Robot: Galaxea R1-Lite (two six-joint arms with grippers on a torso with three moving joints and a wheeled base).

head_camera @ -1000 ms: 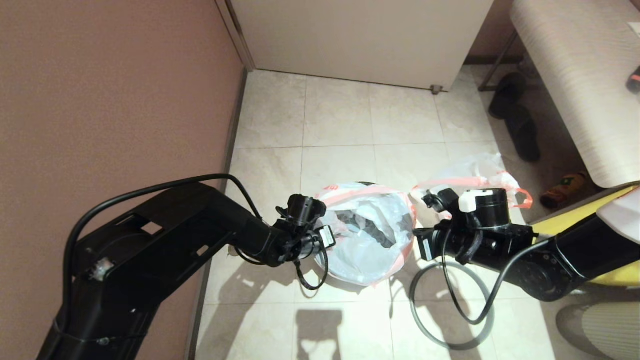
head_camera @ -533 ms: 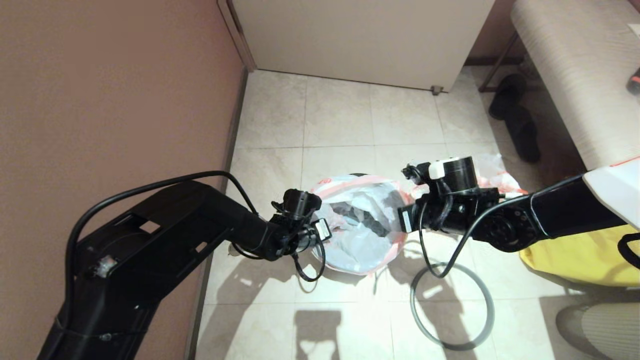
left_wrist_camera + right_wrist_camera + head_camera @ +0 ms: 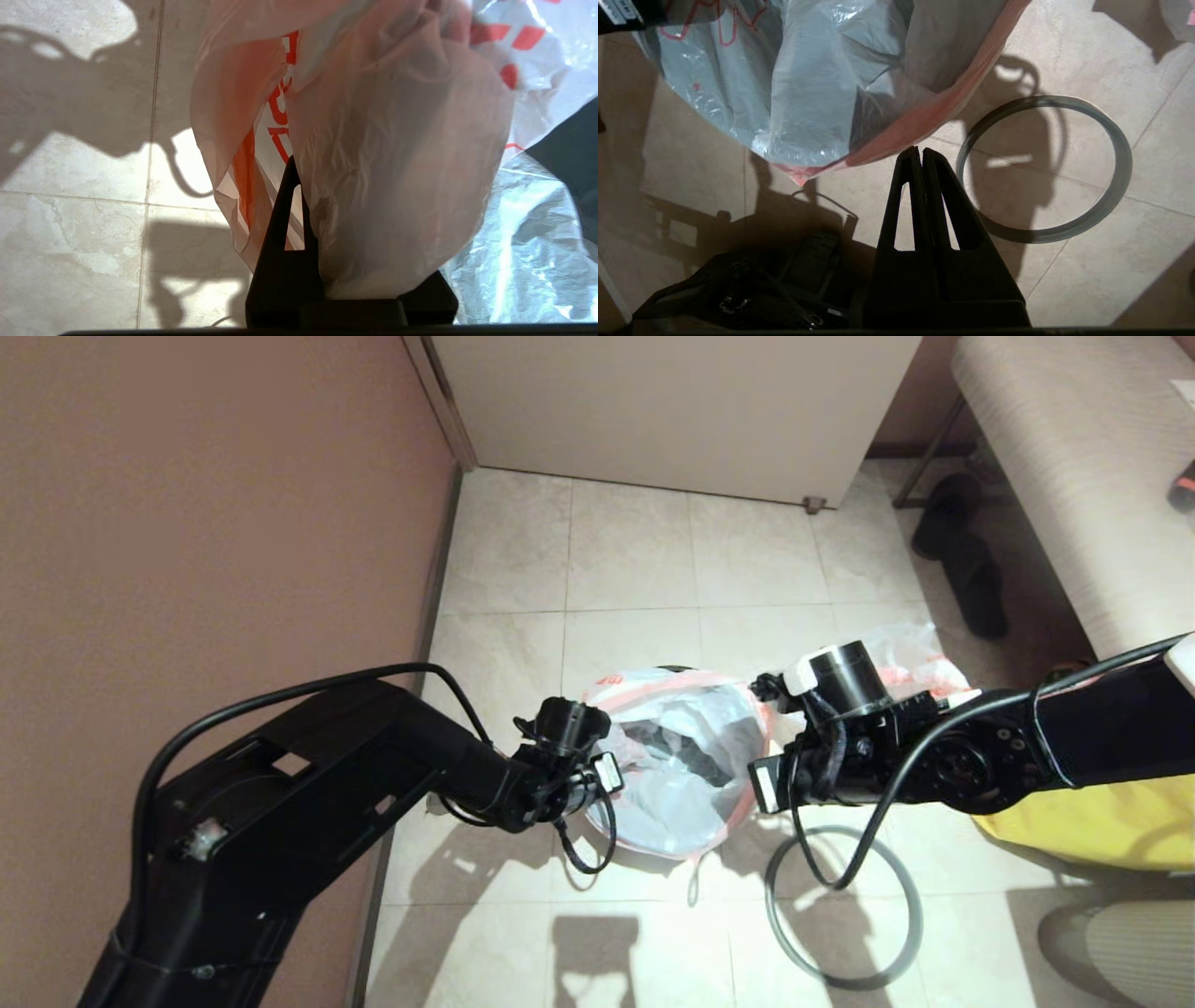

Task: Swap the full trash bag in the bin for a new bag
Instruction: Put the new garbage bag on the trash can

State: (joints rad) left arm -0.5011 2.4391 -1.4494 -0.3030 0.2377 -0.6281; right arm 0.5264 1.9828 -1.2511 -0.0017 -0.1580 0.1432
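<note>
My left end effector [image 3: 299, 196] pinches the new bag [image 3: 681, 756] while my empty right one [image 3: 921, 154], pressed together, has swung to its rim, hoop [image 3: 1045, 168] unfitted.

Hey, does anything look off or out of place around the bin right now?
Yes: the grey hoop that forms the bin's rim lies flat on the floor tiles beside the bin, not on it. The new bag drapes loosely over the bin's mouth, unclamped.

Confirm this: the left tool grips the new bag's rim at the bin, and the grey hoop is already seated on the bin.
Wrong about the grey hoop: the right wrist view shows it lying flat on the floor beside the bin. The left tool does grip the new bag rim.
</note>
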